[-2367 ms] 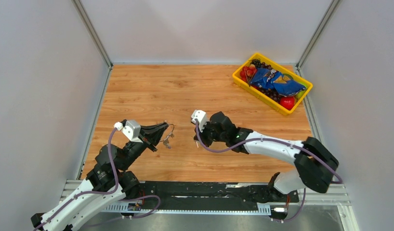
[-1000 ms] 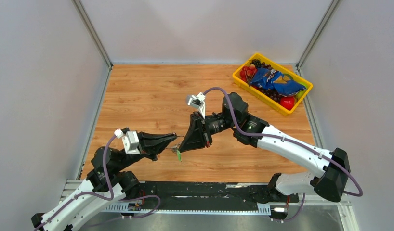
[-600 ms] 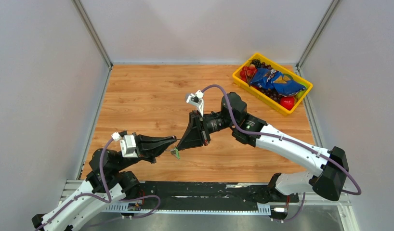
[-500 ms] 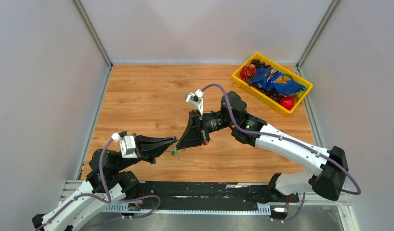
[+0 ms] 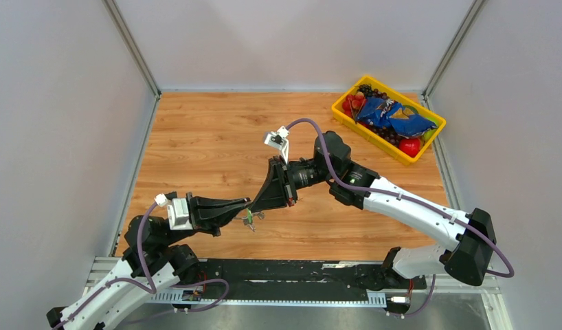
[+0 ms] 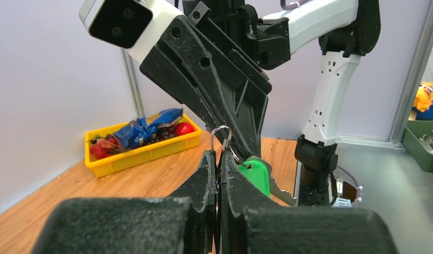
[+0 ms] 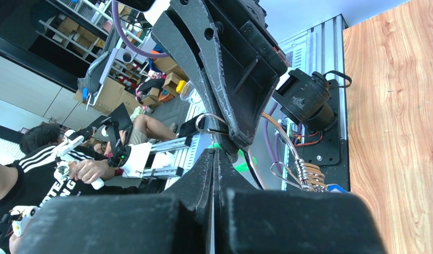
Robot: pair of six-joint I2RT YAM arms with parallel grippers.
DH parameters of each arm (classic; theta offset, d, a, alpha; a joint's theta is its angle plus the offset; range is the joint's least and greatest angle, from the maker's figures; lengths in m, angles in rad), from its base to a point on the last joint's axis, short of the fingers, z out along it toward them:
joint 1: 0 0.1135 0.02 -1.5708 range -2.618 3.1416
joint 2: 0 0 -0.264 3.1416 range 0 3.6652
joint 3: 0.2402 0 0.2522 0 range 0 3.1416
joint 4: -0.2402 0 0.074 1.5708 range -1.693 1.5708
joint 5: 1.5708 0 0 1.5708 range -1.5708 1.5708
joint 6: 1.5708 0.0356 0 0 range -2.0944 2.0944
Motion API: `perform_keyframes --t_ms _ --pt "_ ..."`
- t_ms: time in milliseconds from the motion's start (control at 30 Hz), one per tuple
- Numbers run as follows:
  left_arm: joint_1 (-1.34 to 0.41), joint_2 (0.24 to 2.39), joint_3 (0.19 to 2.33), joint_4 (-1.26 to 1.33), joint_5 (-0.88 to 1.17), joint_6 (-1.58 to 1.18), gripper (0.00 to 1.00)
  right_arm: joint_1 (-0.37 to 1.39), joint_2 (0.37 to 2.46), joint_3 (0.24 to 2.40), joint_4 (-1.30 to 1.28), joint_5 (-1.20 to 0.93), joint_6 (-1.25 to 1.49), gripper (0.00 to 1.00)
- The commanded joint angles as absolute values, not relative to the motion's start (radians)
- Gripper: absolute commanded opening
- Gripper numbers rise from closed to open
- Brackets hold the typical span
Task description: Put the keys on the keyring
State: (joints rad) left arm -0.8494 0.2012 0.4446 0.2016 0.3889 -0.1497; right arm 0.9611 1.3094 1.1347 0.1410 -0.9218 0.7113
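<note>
The right claw point(image 7: 214, 153), tip to tip with the left claw point(image 6: 218, 155), seems pinched on the green key point(image 6: 255, 175) hanging just below. The left claw clamps the ring point(image 6: 219, 127) poking from its tips. Both are light, stiff and slick, so hold the key's plastic tag.

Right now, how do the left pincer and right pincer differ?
From above, the left pincer points rightward; the right pincer angles back toward the near-left. The left pincer clamps the keyring; the right pincer seems to pinch the green key. Both are shut, tips nearly meeting.
</note>
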Motion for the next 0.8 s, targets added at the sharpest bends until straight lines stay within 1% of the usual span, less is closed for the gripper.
perform_keyframes --t_ms 0,767 --pt "-0.846 0.184 0.441 0.263 0.414 -0.143 0.01 0.964 1.306 1.164 0.189 -0.893 0.736 0.00" --pt "-0.847 0.166 0.426 0.275 0.417 -0.137 0.00 0.964 1.303 1.149 0.204 -0.833 0.818 0.00"
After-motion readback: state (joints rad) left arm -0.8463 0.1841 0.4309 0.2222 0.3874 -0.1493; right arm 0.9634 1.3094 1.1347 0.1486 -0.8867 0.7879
